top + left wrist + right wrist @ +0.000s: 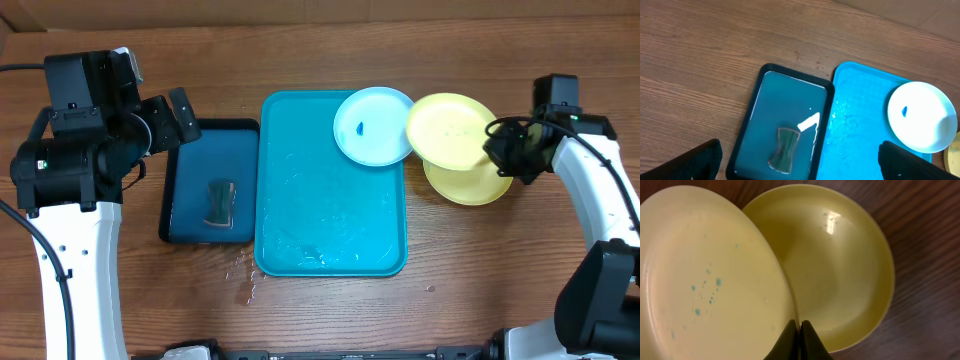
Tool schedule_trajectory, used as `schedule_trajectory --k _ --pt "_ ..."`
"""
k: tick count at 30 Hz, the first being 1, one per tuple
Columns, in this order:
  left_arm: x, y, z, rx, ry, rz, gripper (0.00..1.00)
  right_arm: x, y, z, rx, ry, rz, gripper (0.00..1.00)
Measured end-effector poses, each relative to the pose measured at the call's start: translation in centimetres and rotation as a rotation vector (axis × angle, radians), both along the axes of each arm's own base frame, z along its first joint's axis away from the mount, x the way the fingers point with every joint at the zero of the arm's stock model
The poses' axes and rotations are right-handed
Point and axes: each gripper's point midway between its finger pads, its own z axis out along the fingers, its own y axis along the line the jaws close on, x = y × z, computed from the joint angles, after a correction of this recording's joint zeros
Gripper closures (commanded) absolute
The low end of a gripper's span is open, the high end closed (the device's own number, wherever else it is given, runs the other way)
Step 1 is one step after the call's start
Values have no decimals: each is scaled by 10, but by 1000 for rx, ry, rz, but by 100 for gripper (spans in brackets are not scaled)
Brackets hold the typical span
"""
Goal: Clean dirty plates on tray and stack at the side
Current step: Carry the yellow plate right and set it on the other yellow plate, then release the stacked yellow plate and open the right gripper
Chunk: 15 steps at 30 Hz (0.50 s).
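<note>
Right gripper (799,341) is clamping its jaws together on the rim of the upper yellow-green plate (710,280), pinching it at the plate's 3 o'clock edge in the overhead view. That plate is tilting and overlapping the lower yellow-green plate (840,265), which is lying flat on the tabletop (300,50) just off the 3 o'clock side of the turquoise tray (330,200). The held plate is showing a scatter of small blue specks (707,287) on its pale face; the lower one is looking clean apart from glare. Can't tell from these views whether the two yellow-green plates are actually touching. The light blue plate (373,125) is sitting at the tray's 1 o'clock corner, overhanging the raised rim, and is carrying one small blue smear (360,129) near its centre. Its 3 o'clock edge is meeting or just tucking under the held plate. The tray floor is glistening wet, and some water (243,270) is pooling on the tabletop off its 7 o'clock corner. Left gripper (172,115) is hovering with jaws wide apart and gripping nothing, over the 11 o'clock corner of the dark blue tray (190,160). That tray is lying right beside the turquoise tray at its 9 o'clock side, with a grey pad (219,203) lying inside it.
</note>
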Motion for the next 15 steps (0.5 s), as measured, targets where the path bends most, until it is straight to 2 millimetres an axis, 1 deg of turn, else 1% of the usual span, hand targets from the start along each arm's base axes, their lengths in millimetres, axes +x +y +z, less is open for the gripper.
schedule_trajectory --k 3,7,12,15 --pt "0 0 0 0 0 0 0 -9 -14 -3 -40 38 -32 96" --pt "0 0 0 0 0 0 0 -21 -27 -6 -94 90 -58 96" --pt "0 0 0 0 0 0 0 -35 -36 -8 -153 151 -70 96" --pt "0 0 0 0 0 0 1 -38 -40 -8 -174 161 -74 96"
